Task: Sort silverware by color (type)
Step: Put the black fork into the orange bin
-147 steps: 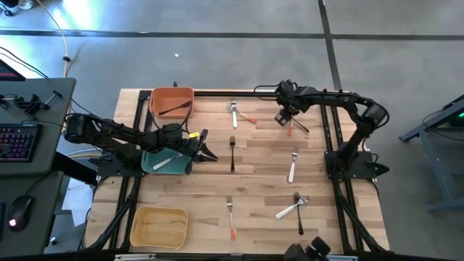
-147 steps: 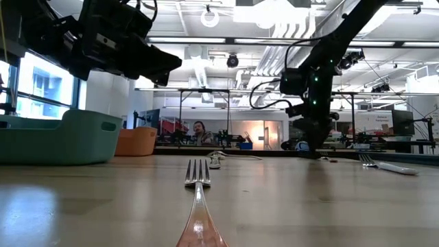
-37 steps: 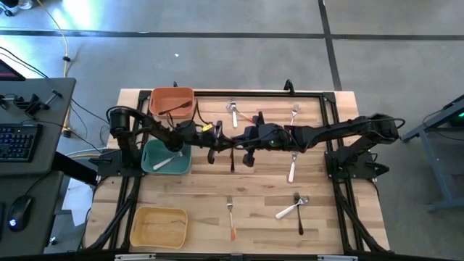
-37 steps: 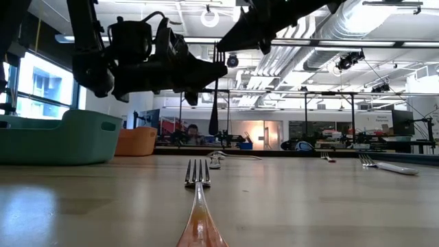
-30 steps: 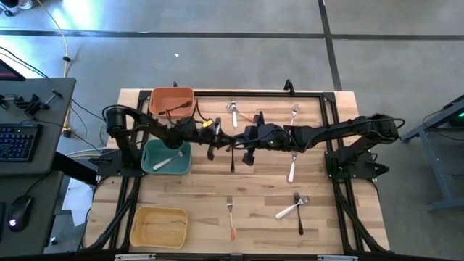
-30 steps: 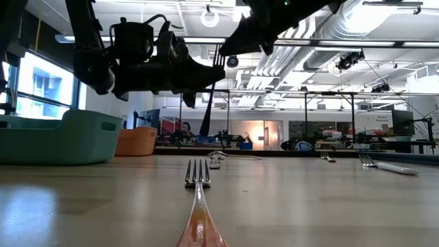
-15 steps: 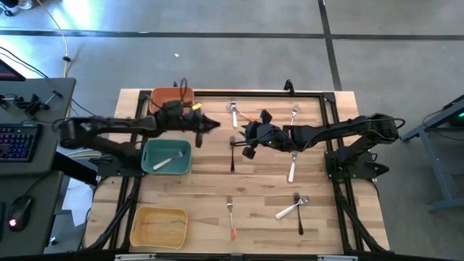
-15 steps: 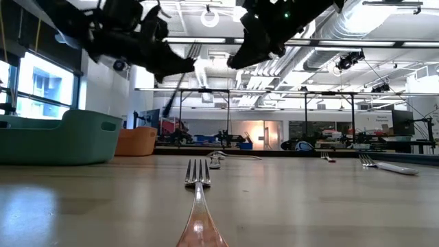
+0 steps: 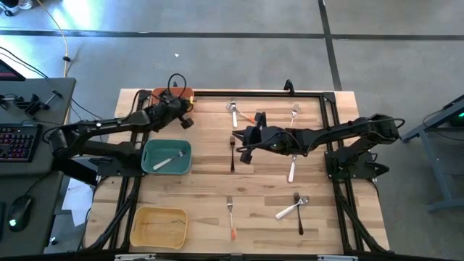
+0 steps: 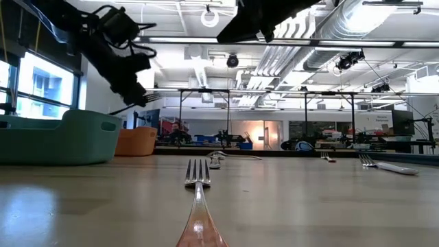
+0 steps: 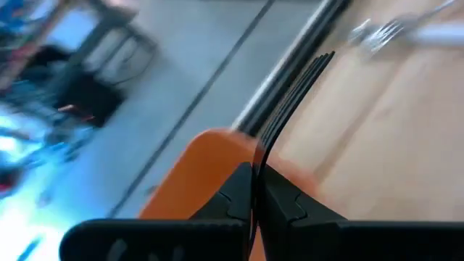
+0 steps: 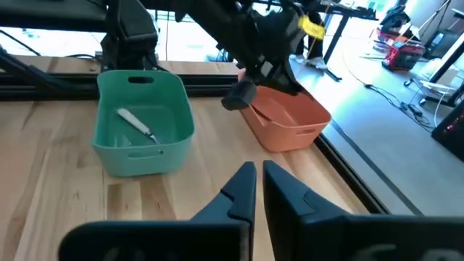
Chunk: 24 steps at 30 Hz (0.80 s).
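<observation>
Bright overhead lamps light the workshop evenly.
Beyond the left gripper (image 11: 254, 206), the background is blurred; shadows stay soft.

Black fork (image 11: 290, 109) held aloft; other silverware (image 9: 291, 167) lies scattered.

Both arms matte black, jointed, tube-like links. Left arm (image 9: 101, 130) carried looped black cable, yellow tag, possibly label. Fingers (image 11: 290, 206) black, angular, stepped inner edges.
</observation>
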Available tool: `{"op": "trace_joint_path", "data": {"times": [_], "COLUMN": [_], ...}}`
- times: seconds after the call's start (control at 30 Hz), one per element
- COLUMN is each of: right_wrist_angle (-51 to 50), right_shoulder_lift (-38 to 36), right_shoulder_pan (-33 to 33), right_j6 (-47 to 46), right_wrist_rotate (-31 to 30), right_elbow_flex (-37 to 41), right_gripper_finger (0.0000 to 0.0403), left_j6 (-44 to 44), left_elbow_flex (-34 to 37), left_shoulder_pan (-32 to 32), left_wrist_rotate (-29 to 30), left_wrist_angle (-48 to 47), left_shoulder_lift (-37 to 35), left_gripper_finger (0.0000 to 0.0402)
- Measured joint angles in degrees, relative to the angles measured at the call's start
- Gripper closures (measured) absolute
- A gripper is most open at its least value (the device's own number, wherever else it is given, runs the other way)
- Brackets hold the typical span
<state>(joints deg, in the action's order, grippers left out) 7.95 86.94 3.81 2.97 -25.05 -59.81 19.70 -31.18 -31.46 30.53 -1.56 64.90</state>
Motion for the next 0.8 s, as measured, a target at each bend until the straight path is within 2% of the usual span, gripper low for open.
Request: {"op": "trace_joint_path", "data": {"times": [0.3,0.53,0.8], "right_wrist_angle": [0.0,-1.9,-2.2], "right_shoulder_lift": [0.0,0.0,0.0], "right_shoulder_pan": [1.3,2.4,2.3], "right_j6": [0.1,1.0,0.6], "right_wrist_rotate": [0.0,0.0,0.0], "right_elbow_flex": [0.0,0.0,0.0], "right_gripper_finger": [0.0401,0.0402,0.0403], "left_j6": [5.5,5.3,3.8], "left_elbow_flex": [0.0,0.0,0.0], "left_shoulder_pan": [-4.9,-7.4,-8.7], "left_wrist_rotate": [1.0,-2.3,-2.5], "left_wrist_angle": [5.5,6.7,7.7], "left_shoulder_lift": [7.0,11.6,13.4], "left_gripper_finger": [0.0402,0.0401,0.0372]}}
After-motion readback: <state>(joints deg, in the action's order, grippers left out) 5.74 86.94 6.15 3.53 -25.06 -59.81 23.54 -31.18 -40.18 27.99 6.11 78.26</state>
